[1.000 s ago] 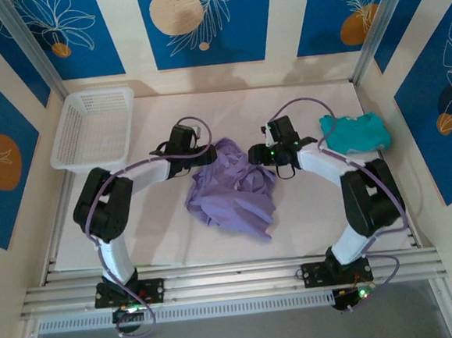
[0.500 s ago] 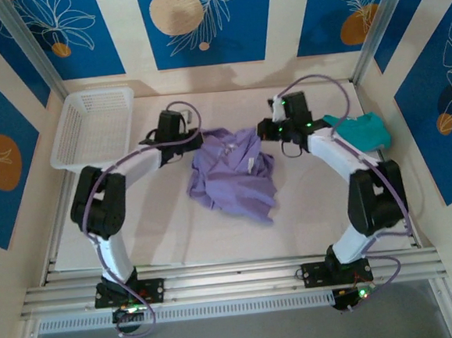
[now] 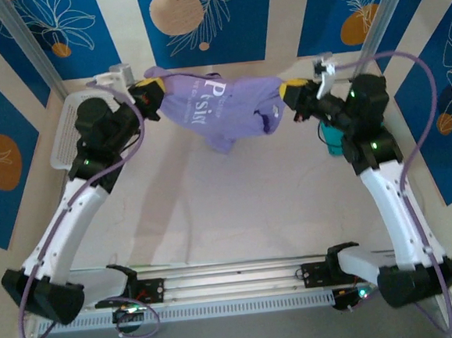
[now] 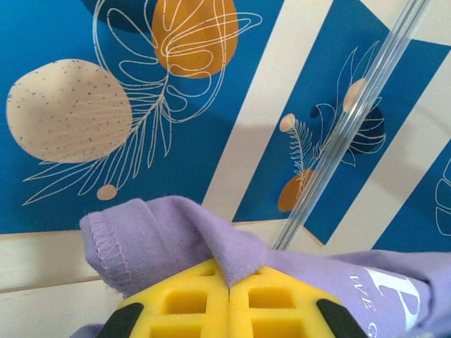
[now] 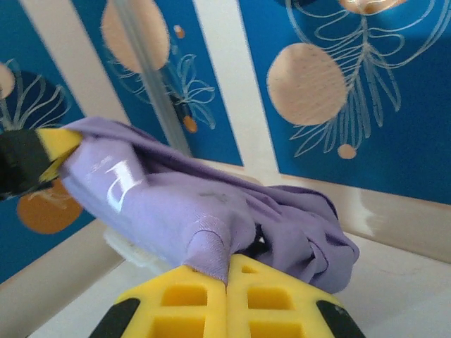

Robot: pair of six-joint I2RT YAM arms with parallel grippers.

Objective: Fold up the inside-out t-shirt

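Observation:
The lavender t-shirt hangs stretched in the air between my two grippers, high above the table's far side, with white lettering showing on it. My left gripper is shut on the shirt's left end; its yellow fingers pinch a fold of purple cloth. My right gripper is shut on the right end, where a bunched hem is clamped between its yellow fingers. The shirt's middle sags down toward the table in a loose point.
A white plastic basket sits at the far left, partly behind my left arm. A teal-green garment lies at the far right, mostly hidden by my right arm. Blue patterned walls and metal posts enclose the table.
Both grippers closed on the crumpled shirt lying on the table, then lifted it high and pulled apart, so it now hangs spread between them. Both arms have risen.

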